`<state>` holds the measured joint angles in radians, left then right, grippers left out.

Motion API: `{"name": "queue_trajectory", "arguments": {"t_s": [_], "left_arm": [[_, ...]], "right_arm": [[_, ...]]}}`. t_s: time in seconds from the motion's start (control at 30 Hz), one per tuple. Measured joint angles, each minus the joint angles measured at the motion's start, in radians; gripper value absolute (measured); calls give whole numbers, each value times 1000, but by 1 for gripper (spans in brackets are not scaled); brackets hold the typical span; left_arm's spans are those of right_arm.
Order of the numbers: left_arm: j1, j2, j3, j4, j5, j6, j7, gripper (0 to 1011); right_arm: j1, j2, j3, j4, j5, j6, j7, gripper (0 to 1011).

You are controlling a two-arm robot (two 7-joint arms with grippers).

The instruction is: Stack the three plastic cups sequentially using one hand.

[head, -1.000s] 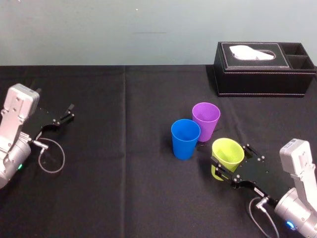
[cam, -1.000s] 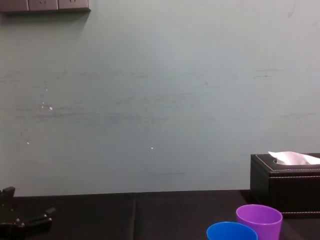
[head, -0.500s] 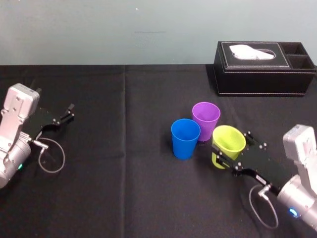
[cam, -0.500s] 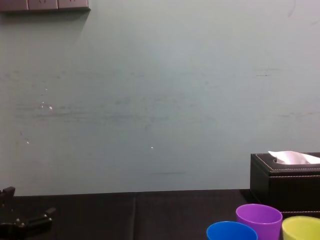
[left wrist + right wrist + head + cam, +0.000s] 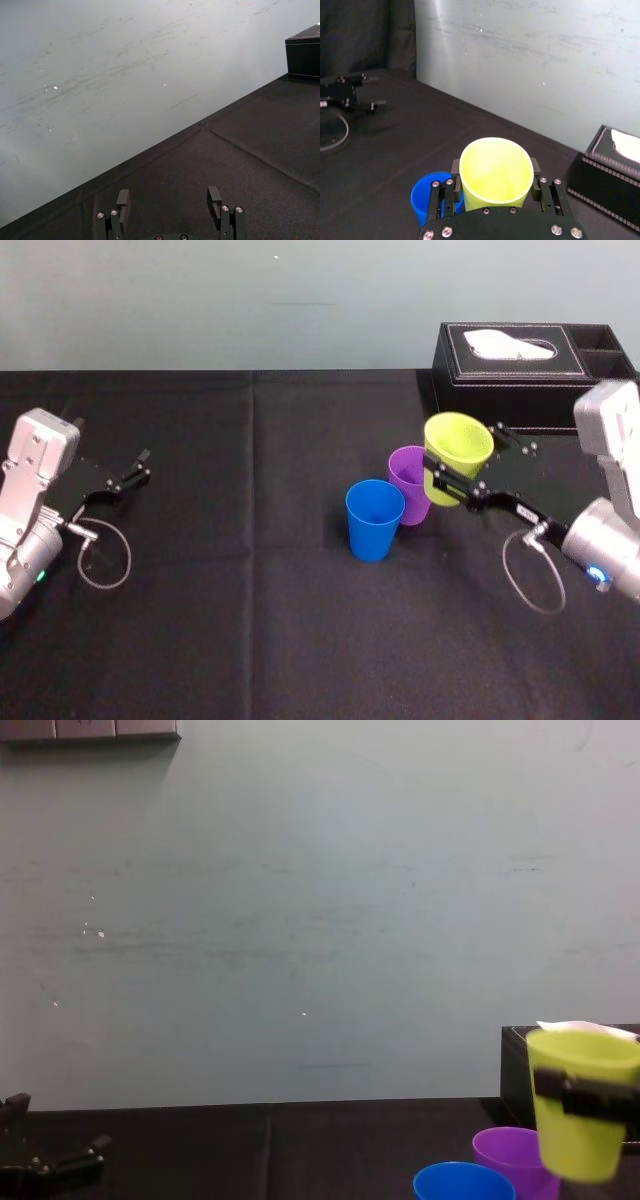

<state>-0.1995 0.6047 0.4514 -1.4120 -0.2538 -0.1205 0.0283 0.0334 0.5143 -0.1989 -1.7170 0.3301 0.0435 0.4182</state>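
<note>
Firmly, the right gripper (image 5: 468, 462) pinched the yellow-green tapered plastic cup (image 5: 458, 445) by its sides, upright in the air over the purple plastic cup (image 5: 408, 485). The blue plastic cup (image 5: 375, 520) stood just beside the purple one, with the black tissue box (image 5: 520, 390) behind. The left gripper (image 5: 125, 480) rested far left with its fingers spread.

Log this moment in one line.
right pincer: shut on yellow-green cup, aloft near purple cup | blue cup: standing | left pincer: open, parked

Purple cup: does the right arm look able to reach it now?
Probably yes: the right gripper holds the yellow-green cup raised just above and beside the purple cup, whose mouth stands open.
</note>
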Motion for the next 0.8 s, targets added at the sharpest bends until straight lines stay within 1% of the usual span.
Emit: {"name": "queue_trajectory", "arguments": {"t_s": [0.03,0.1,0.13,0.27,0.37,0.57,0.8], "left_arm": [[0,0,0,0,0,0,0,1011],[0,0,0,0,0,0,0,1011],[0,0,0,0,0,0,0,1011],[0,0,0,0,0,0,0,1011],[0,0,0,0,0,0,0,1011],[0,0,0,0,0,0,0,1011],[0,0,0,0,0,0,0,1012]], "right_arm": [[10,0,-1,0,4,8,1,744],[49,-4,-10,5,20,37,5,744],[49,-4,-10,5,20,37,5,744],[107,-19,-32,41,38,68,4,744],[140,-30,-51,71,45,78,4,744],[193,-47,-82,130,45,84,0,743],[221,-54,-103,181,34,74,-6,744]]}}
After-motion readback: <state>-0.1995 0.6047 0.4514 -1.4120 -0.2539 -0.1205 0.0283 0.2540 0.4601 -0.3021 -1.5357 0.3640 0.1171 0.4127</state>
